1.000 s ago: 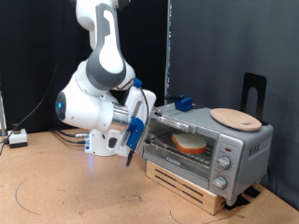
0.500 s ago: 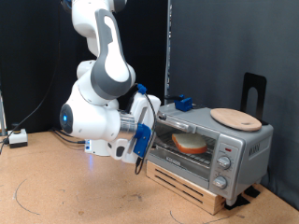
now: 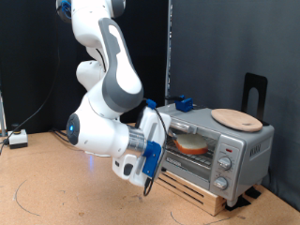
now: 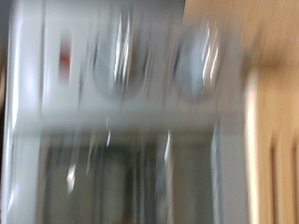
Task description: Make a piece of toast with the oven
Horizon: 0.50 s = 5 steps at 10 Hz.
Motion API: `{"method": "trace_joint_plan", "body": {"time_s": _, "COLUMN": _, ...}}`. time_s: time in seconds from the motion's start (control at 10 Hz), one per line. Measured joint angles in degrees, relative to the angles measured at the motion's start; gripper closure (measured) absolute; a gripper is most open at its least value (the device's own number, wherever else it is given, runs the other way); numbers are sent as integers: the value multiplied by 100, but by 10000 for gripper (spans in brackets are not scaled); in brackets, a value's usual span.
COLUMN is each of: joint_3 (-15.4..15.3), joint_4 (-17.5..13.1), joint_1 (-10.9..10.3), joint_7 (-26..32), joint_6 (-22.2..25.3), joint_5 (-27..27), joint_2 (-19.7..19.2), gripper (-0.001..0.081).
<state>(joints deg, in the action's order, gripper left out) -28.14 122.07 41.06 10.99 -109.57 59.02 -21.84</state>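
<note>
The silver-grey oven stands at the exterior view's right with its glass door closed. The piece of toast lies inside on the rack and shows through the glass. My gripper hangs low in front of the oven's left end, close to the door, with its fingers pointing mostly sideways toward it. The wrist view is heavily blurred. It shows the oven's panel with two round knobs close up, and no fingers.
A round light-wood board lies on top of the oven, and a small blue object sits at its back left. The oven rests on a wooden crate. A black stand rises behind it. A white box sits at the far left.
The arm has swung down and to the exterior view's right, bringing the gripper lower and closer to the oven's front. The oven, toast and board have not moved.
</note>
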Motion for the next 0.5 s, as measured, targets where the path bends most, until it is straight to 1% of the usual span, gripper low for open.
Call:
{"method": "trace_joint_plan", "body": {"time_s": 0.1, "joint_3": -37, "joint_4": 15, "joint_1": -28, "joint_7": 107, "joint_6": -371, "joint_5": 427, "joint_2": -84, "gripper": -3}}
{"method": "trace_joint_plan", "body": {"time_s": 0.2, "joint_3": -26, "joint_4": 5, "joint_1": -28, "joint_7": 85, "joint_6": -240, "joint_5": 222, "joint_2": -84, "gripper": -3}}
{"method": "trace_joint_plan", "body": {"time_s": 0.3, "joint_3": -9, "joint_4": -71, "joint_1": -16, "joint_7": 25, "joint_6": 179, "joint_5": 43, "joint_2": -124, "gripper": -3}}
{"method": "trace_joint_plan", "body": {"time_s": 0.4, "joint_3": 1, "joint_4": -295, "joint_1": -7, "joint_7": -77, "joint_6": 641, "joint_5": -166, "joint_2": -280, "gripper": -3}}
{"method": "trace_joint_plan", "body": {"time_s": 0.5, "joint_3": -4, "joint_4": -598, "joint_1": -31, "joint_7": -104, "joint_6": 901, "joint_5": -290, "joint_2": -535, "gripper": -3}}
